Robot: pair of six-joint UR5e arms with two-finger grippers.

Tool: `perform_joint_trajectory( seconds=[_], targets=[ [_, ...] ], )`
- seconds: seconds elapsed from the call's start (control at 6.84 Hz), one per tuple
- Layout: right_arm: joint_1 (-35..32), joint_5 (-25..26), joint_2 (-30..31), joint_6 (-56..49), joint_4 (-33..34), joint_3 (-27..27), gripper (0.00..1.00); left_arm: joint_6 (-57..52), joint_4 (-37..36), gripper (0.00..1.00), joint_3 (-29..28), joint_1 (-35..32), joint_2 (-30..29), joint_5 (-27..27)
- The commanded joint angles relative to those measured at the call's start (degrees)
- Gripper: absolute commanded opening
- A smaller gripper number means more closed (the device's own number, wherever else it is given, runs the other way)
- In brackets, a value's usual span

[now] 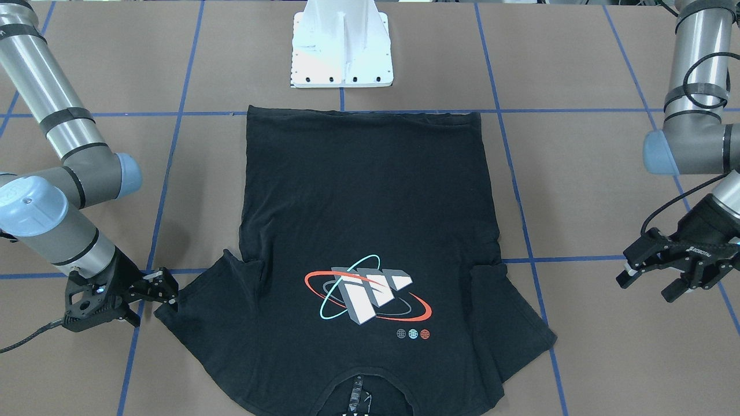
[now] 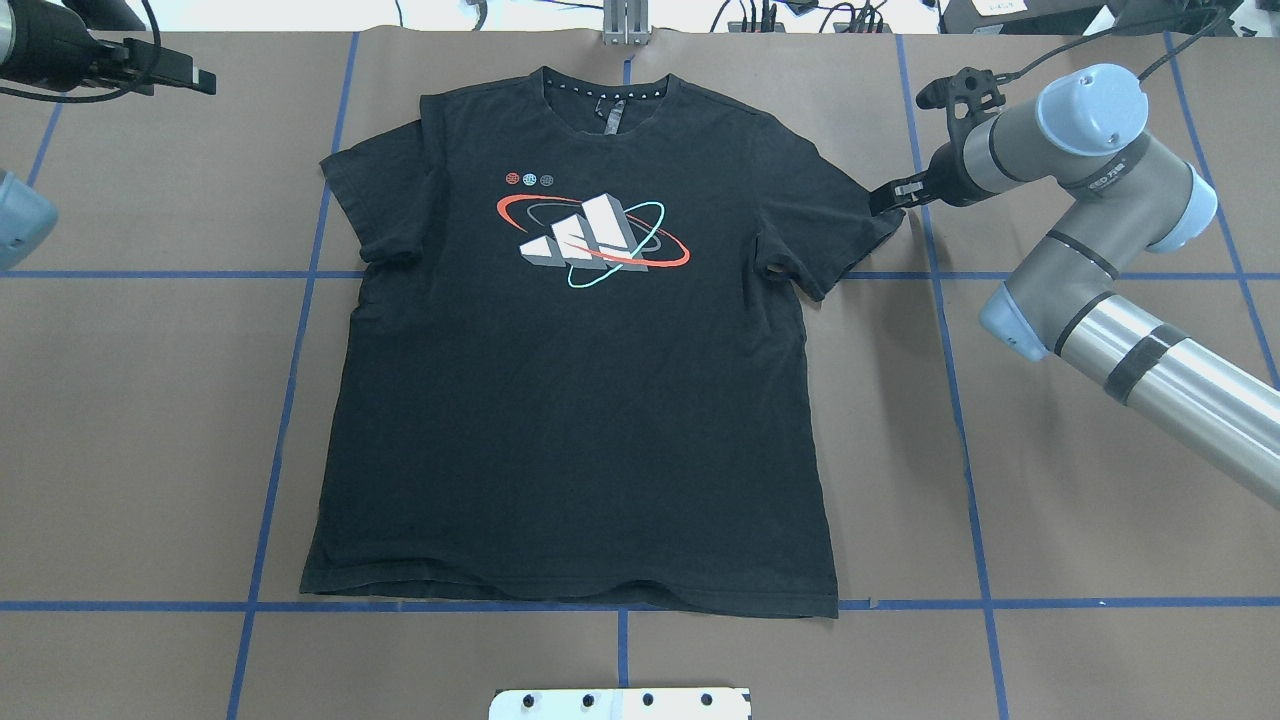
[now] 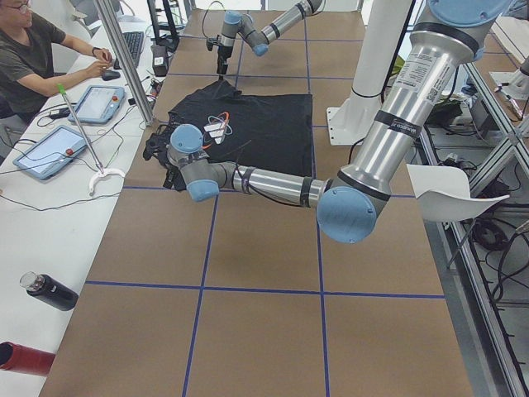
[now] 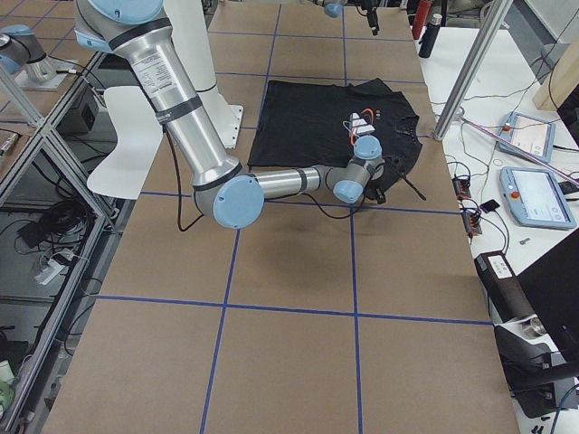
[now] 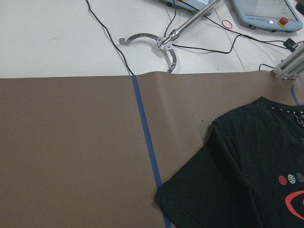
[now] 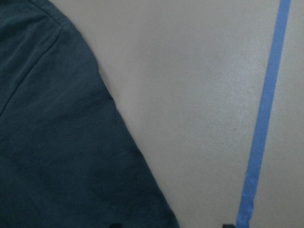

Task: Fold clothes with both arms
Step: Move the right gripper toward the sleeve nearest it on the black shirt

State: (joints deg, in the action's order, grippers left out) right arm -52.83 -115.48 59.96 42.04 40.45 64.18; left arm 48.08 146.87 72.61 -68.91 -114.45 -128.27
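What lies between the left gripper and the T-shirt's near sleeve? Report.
Nothing but brown table paper and blue tape, as the front-facing view shows; the left gripper is open, apart from the T-shirt.

The shirt's [image 1: 370, 202] collar runs off the front view's bottom edge. Overhead, the left arm [image 2: 60, 55] lies mostly outside the left edge, and the pedestal [image 2: 620, 703] is cut off below. The right wrist view is blurred; of the right gripper [image 2: 890, 195] only the fingertips [image 6: 116, 224] show there.

white pedestal [image 1: 341, 52] | blue tape grid [image 2: 289, 400] on brown table [image 2: 1050, 650] | operator [image 3: 29, 58] | teach pendant [image 3: 101, 103] | black bottle [image 3: 51, 291]
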Motion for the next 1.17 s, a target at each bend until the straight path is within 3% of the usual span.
perform_joint_trajectory(
  seconds=[0.0, 0.15, 0.44, 0.59, 1.02],
  targets=[
    [0.88, 1.05, -0.02, 0.06, 0.06, -0.28, 0.64, 0.00, 0.00, 1.00, -0.01, 0.00, 0.02, -0.05],
    [0.89, 1.14, -0.02, 0.06, 0.15, -0.37, 0.54, 0.00, 0.00, 1.00, -0.01, 0.00, 0.02, -0.05],
    [0.89, 1.14, -0.11, 0.06, 0.15, -0.37, 0.08, 0.00, 0.00, 1.00, -0.01, 0.00, 0.02, -0.05],
    [0.89, 1.14, -0.11, 0.06, 0.15, -0.37, 0.00, 0.00, 0.00, 1.00, -0.01, 0.00, 0.02, -0.05],
    [0.36, -1.22, -2.20, 1.02, -0.02, 0.33, 0.00, 0.00, 0.00, 1.00, -0.01, 0.00, 0.02, -0.05]
  ],
)
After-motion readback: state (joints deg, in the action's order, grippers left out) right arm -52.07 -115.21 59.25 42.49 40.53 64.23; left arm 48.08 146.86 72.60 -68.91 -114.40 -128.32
